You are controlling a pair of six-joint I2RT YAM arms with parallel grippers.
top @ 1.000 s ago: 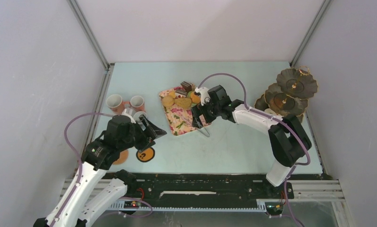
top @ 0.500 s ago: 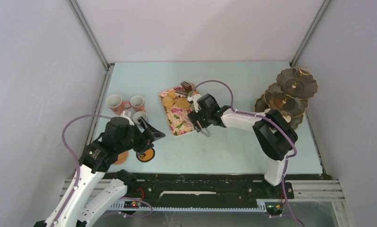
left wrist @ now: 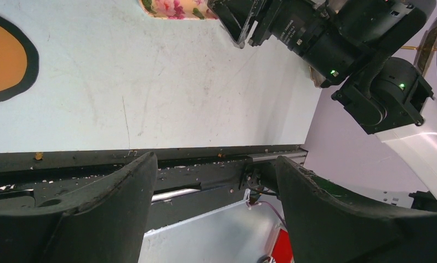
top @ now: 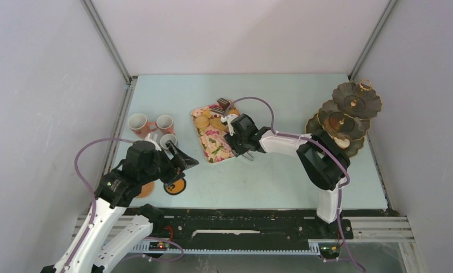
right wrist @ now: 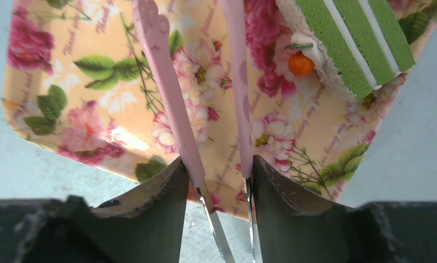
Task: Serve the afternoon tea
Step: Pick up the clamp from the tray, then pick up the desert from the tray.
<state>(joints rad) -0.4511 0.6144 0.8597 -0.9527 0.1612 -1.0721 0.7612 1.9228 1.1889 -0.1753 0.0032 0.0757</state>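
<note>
right gripper (right wrist: 219, 170) jaws clamped on the pink tongs (right wrist: 162, 71) over the floral tray (right wrist: 57, 93), left gripper (left wrist: 215, 164) jaws wide apart, empty

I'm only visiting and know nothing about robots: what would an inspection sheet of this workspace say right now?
Surface: pale blue tabletop, faint scuffs.
Job's things: cakes and biscuits on floral rectangular tray; two pink mugs and grey mug at left; orange round coasters; dark three-tier scalloped stand at right.
Clutter: nothing seen.
Claws: left claw open, empty; right claw closed on pink plastic tongs.
Cables: purple cables loop off both arms.
Surroundings: plain pale walls, metal frame posts.
</note>
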